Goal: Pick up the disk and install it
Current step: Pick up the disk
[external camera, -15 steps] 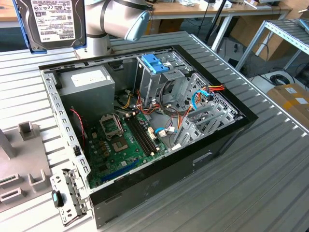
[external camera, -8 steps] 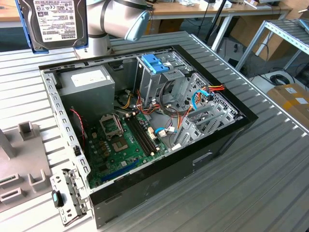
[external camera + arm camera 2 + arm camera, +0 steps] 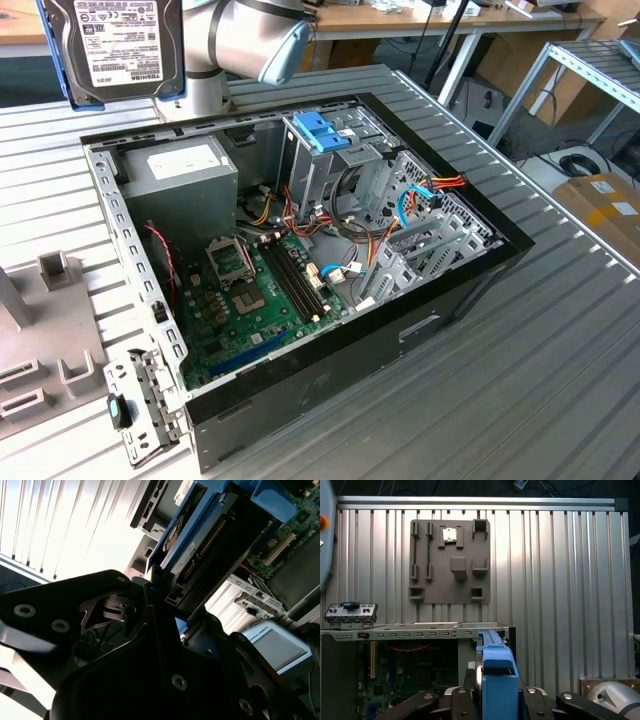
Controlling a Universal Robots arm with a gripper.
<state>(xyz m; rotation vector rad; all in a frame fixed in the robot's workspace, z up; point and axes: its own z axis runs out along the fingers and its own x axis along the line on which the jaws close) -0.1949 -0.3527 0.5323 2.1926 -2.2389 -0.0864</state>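
Note:
The disk (image 3: 120, 45) hangs high in the air at the exterior view's upper left, beyond the case's back corner. Its dark face with the white label faces the camera, and blue rails frame its sides. In the second wrist view my gripper (image 3: 159, 607) is shut on the disk (image 3: 200, 535), its black fingers (image 3: 100, 605) clamping the end nearest the camera. In the first wrist view the disk's blue rail (image 3: 497, 677) stands edge-on between the fingers (image 3: 462, 702). The open computer case (image 3: 450, 290) lies below, with the metal drive cage and its blue latch (image 3: 325, 130) at its back.
A grey power-supply box (image 3: 185, 170) fills the case's back left corner, and the green motherboard (image 3: 250, 290) and loose cables (image 3: 390, 215) lie inside. A grey fixture plate (image 3: 450, 562) rests on the ribbed aluminium table, and a small metal bracket (image 3: 140, 410) stands out from the case's edge.

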